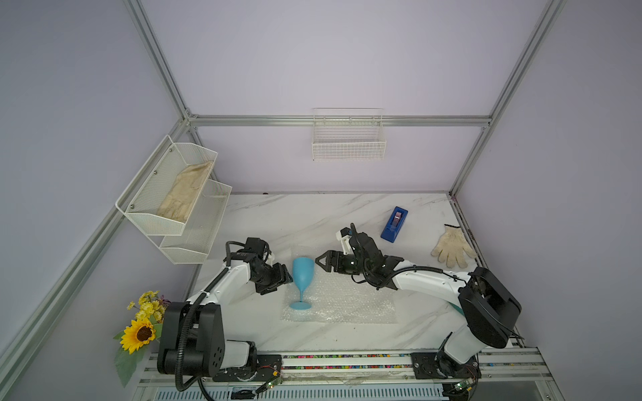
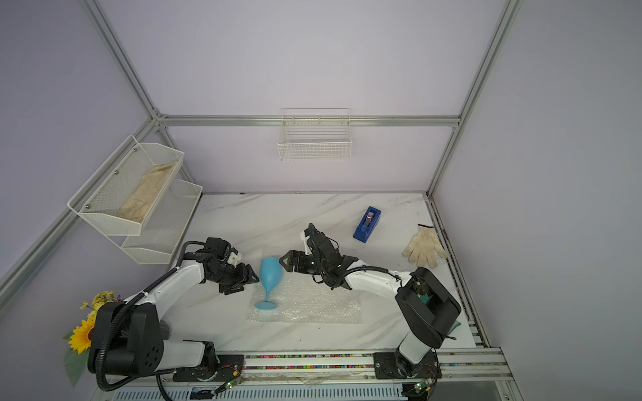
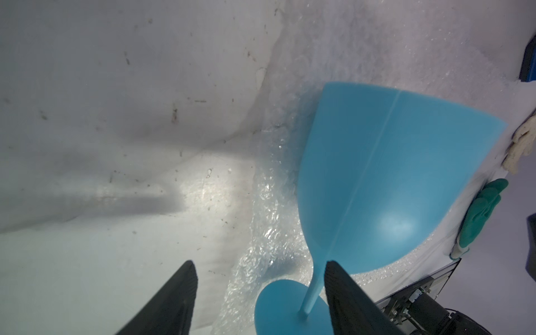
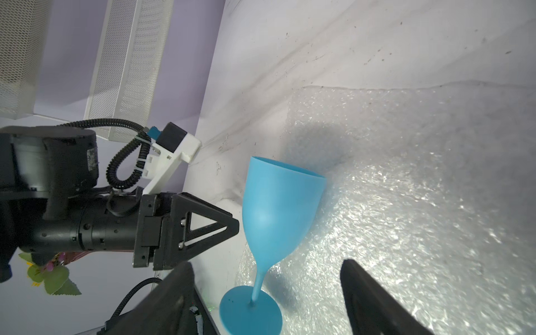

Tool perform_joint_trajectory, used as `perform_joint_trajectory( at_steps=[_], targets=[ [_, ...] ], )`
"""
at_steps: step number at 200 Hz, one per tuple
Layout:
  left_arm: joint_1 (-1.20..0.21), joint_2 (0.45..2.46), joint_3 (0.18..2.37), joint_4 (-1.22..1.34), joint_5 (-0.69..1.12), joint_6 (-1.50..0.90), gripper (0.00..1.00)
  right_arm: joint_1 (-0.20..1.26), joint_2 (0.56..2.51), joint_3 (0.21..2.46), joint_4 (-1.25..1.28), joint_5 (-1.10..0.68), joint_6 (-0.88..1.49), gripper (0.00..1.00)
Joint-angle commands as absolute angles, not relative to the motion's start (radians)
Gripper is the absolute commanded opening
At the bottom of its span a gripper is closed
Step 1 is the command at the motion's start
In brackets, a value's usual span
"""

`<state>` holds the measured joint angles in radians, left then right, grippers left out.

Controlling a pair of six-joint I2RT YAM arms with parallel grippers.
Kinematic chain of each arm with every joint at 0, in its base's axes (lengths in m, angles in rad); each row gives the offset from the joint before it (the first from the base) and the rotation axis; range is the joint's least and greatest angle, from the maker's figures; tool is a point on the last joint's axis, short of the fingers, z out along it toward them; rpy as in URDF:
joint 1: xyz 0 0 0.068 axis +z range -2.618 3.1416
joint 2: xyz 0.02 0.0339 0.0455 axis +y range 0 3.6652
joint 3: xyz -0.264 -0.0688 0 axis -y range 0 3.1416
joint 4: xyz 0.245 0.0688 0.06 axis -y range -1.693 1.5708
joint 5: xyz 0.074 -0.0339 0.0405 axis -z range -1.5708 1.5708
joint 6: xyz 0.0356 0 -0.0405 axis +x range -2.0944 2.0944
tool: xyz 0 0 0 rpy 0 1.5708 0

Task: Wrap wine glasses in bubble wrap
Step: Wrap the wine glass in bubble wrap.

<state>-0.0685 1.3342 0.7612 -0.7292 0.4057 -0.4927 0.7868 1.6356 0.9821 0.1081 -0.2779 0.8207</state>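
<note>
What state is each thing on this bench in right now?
bubble wrap: spread out, unfolded.
blue goblet: lying on its side on the wrap, unwrapped, unheld.
left hand: open, beside the goblet's bowl.
right hand: open, empty, near the goblet's rim.
tape dispenser: standing, untouched.
cream glove: lying flat, far right.
shelf glove: lying in the upper mesh shelf.
wire basket: empty.
green glove: lying loose.

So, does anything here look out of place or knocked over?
Nothing is spilled or broken. The blue glass lies on its side, near one end of the bubble wrap, not its middle. Odd strays: a green glove sits at the edge of the table, and a cream glove lies loose on it.
</note>
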Motion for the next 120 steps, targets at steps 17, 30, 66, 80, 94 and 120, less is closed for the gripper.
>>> perform_joint_trajectory(
  at_steps=[17,30,66,80,94,120],
  targets=[
    [-0.098,1.237,0.627,-0.559,0.4,-0.613,0.61,0.793,1.639,1.016,0.116,-0.277,0.863,0.77],
    [-0.102,1.221,0.613,-0.558,0.38,-0.611,0.58,0.793,1.645,1.027,0.113,-0.282,0.864,0.76],
    [-0.11,1.265,0.564,-0.505,0.367,-0.626,0.57,0.793,1.67,1.074,0.061,-0.292,0.832,0.69],
    [-0.11,1.271,0.551,-0.486,0.373,-0.628,0.56,0.792,1.666,1.07,0.07,-0.294,0.833,0.65],
    [-0.11,1.266,0.535,-0.467,0.379,-0.627,0.51,0.793,1.667,1.069,0.075,-0.299,0.837,0.63],
    [-0.112,1.272,0.519,-0.431,0.411,-0.62,0.4,0.793,1.683,1.078,0.079,-0.311,0.841,0.59]
  ],
)
